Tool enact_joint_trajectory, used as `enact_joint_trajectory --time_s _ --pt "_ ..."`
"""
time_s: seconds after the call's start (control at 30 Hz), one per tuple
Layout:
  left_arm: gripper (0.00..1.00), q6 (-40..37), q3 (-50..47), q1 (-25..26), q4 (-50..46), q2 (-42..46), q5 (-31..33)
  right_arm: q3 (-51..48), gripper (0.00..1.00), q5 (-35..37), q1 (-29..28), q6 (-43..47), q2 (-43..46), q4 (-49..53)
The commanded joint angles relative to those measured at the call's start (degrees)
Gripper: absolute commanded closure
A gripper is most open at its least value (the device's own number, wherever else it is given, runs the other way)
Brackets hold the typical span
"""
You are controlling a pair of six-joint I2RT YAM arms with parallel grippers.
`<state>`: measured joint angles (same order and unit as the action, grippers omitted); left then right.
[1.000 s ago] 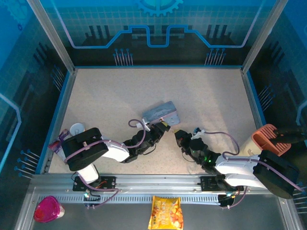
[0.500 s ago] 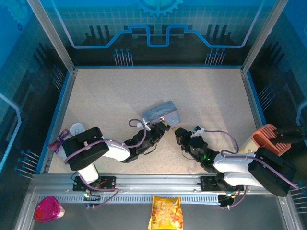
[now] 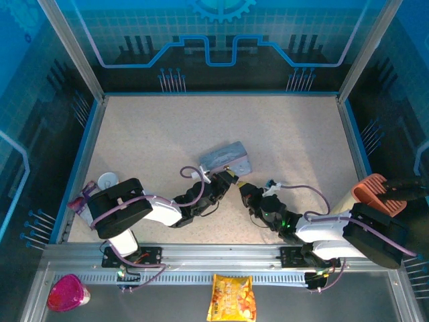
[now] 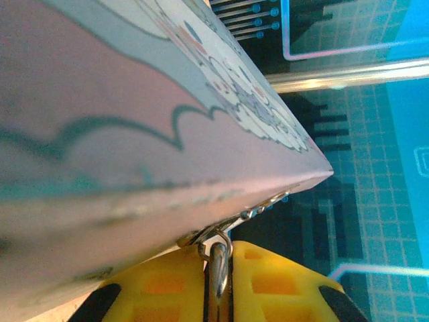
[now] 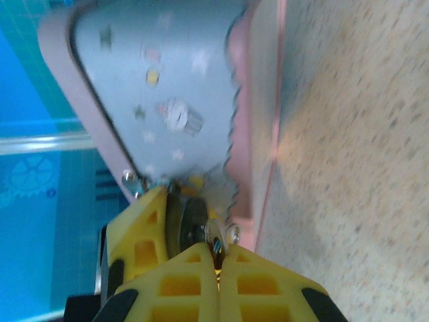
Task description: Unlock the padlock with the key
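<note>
**A:** What's changed?
**B:** My right fingers (image 3: 245, 192) have slid left over the speckled beige table (image 3: 154, 134). They're now nearly tip to tip with my left fingers (image 3: 224, 181).
**A:** Where's the lock?
**B:** The tiny dark-bodied padlock with the silvery shackle (image 5: 190, 216) sits at the front clasp of the pale grey-blue embossed tin box (image 3: 224, 157), pinched tight in my left fingers.
**A:** And the key?
**B:** My right fingers are clamped on the small silvery key (image 5: 218, 241), just beside the padlock. Insertion comes next, I reckon, but I can't tell whether it's seated.
</note>
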<state>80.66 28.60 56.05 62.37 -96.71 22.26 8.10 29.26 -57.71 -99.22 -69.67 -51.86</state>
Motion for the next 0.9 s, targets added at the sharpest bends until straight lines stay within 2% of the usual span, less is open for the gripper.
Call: enact_joint_trajectory --time_s 0.0,0.17,0.27,0.53,0.63,0.7,0.8,0.87 --pt "1.00 0.10 4.10 2.40 9.67 2.38 -7.69 1.18 1.00 -6.51 -2.04 0.20 0.02 -2.29" --pt "1.00 -0.01 4.18 2.40 9.70 2.46 -8.13 0.11 1.00 -5.47 -2.14 0.02 0.24 -2.85" --pt "1.00 -0.07 3.72 2.40 9.70 2.96 -8.55 -1.75 1.00 -5.90 -0.18 1.12 1.72 -2.57" --pt "1.00 -0.20 2.05 2.32 4.96 5.27 -9.69 -0.84 0.99 -10.59 7.37 5.76 13.70 16.84" --pt "1.00 -0.74 2.72 1.98 1.69 6.12 -9.72 1.04 0.71 -16.53 10.57 9.30 15.62 20.77" --pt "1.00 -1.45 3.10 1.46 -1.61 7.26 -9.62 1.54 0.59 -19.53 12.60 11.12 16.84 23.93" --pt "1.00 -1.60 3.69 0.77 -10.80 10.13 -8.43 2.04 0.49 -22.11 15.46 14.45 19.51 31.66" --pt "1.00 -2.04 4.25 0.21 -15.54 11.77 -7.90 1.19 0.48 -23.20 16.75 17.87 20.73 32.24"
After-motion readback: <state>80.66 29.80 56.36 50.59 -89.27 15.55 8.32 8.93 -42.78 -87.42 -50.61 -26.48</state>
